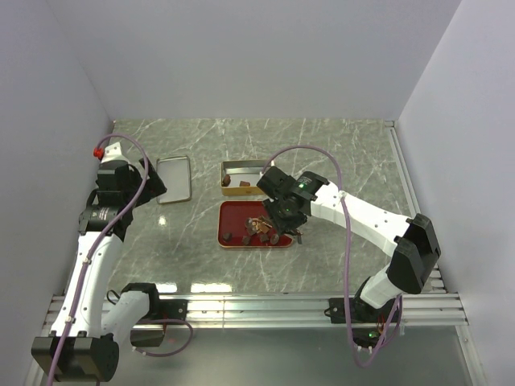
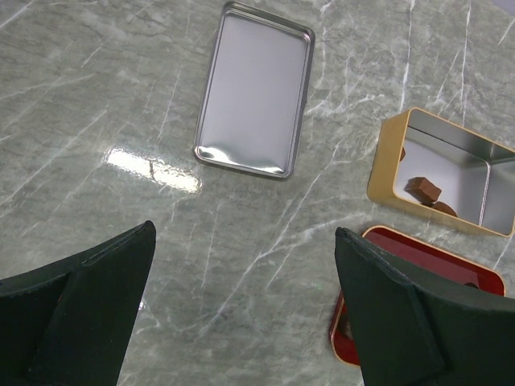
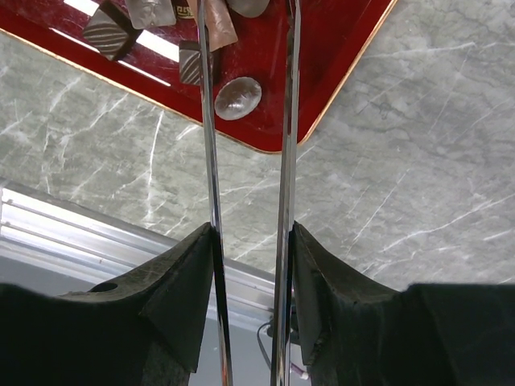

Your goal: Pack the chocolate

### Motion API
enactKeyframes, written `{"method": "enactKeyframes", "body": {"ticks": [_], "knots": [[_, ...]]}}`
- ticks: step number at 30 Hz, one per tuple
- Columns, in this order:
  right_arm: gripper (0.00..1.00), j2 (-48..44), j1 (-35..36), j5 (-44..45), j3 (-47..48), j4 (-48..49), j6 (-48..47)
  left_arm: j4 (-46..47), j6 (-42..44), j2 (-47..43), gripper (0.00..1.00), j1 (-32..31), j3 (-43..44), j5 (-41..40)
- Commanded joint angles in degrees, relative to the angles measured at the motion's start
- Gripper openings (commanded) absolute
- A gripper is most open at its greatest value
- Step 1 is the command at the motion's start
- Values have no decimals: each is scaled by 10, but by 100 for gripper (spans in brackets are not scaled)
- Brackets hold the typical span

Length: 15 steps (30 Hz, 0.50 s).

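Several small dark chocolate pieces lie on the red tray; some are in reddish wrappers. In the right wrist view a striped square and a shiny oval piece show on the tray. At least three pieces sit in the open gold tin, which stands behind the tray. My right gripper is shut on long metal tongs and hovers over the tray's right part. The tong tips are out of view. My left gripper is open and empty above bare table.
A silver tin lid lies flat left of the gold tin, close to my left gripper. The red tray is well to the right of my left gripper. An aluminium rail runs along the near table edge. Grey walls close in three sides.
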Motion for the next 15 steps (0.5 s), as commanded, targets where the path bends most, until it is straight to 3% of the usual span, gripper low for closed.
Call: {"method": "enactKeyframes", "body": {"ticks": [1, 15], "knots": [[48, -12, 2, 12, -6, -13, 12, -2, 2, -14, 99, 2, -4, -5], [39, -17, 2, 6, 46, -45, 15, 0, 1, -14, 100, 2, -5, -5]]}}
